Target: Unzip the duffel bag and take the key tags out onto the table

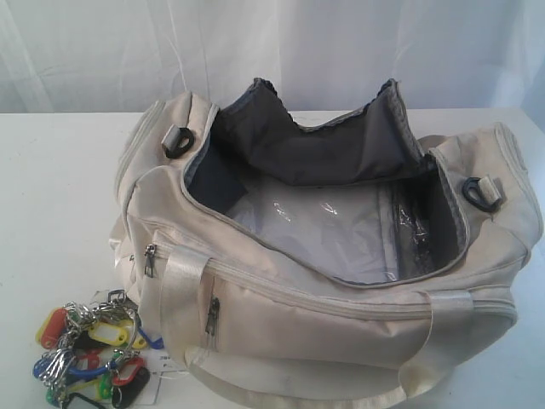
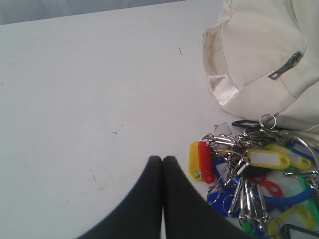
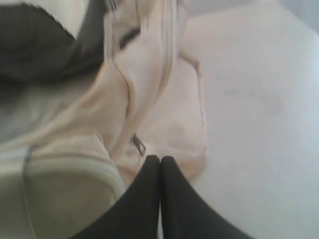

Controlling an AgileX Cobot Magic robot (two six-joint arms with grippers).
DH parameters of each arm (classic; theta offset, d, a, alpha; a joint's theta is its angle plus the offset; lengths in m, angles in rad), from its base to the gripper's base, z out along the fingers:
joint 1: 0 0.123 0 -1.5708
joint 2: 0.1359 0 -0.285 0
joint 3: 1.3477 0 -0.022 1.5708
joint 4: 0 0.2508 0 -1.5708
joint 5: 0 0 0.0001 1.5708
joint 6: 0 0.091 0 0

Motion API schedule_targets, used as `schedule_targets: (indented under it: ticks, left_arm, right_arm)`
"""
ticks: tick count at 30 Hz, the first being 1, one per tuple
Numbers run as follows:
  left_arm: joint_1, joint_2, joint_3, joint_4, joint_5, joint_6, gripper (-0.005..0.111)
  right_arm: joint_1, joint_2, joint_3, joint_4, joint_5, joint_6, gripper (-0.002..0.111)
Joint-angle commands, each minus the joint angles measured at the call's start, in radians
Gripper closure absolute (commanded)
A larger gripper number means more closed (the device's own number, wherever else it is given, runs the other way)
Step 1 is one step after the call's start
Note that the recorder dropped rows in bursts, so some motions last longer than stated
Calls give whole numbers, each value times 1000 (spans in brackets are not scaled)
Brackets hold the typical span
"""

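Trouble that could be caused from here

On the left, the left claw [image 2: 162, 160] is seen pressed shut with nothing held, just beside the key tags [image 2: 254, 179]. These are laid on the table [image 2: 75, 99] by the front corner of the duffel bag [image 1: 341, 315]. If that claw is swung low, the rings could be hooked and the tags dragged off. The bag is seen unzipped and wide open. On the right, the right claw [image 3: 160, 159] is shut and empty too, close over the bag's cloth. The bag could be shoved onto the tags.
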Motion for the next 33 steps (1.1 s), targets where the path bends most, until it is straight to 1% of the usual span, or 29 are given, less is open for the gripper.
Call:
schedule_targets:
  ticks: [1, 19, 23, 25, 28, 30, 31, 33]
  left_arm:
    - [4, -5, 4, -8, -4, -10, 107]
    - [4, -5, 4, -8, -4, -10, 107]
    - [4, -5, 4, -8, -4, -10, 107]
    - [4, -5, 4, -8, -4, -10, 107]
    - [4, -5, 4, -8, -4, -10, 107]
    - [4, -5, 4, -8, -4, -10, 107]
    - [4, -5, 4, -8, -4, -10, 107]
    - [4, -5, 4, -8, -4, -10, 107]
  right_arm:
    - [-6, -5, 5, 0, -135, 9, 108]
    - [-6, -5, 5, 0, -135, 9, 108]
    - [-6, -5, 5, 0, -89, 1, 108]
    - [-6, -5, 5, 0, -48, -60, 108]
    - [-6, -5, 5, 0, 13, -265, 108]
    - [-6, -5, 5, 0, 13, -386, 108]
    - [-6, -5, 5, 0, 13, -425, 108]
    - [-6, -5, 5, 0, 13, -437, 108]
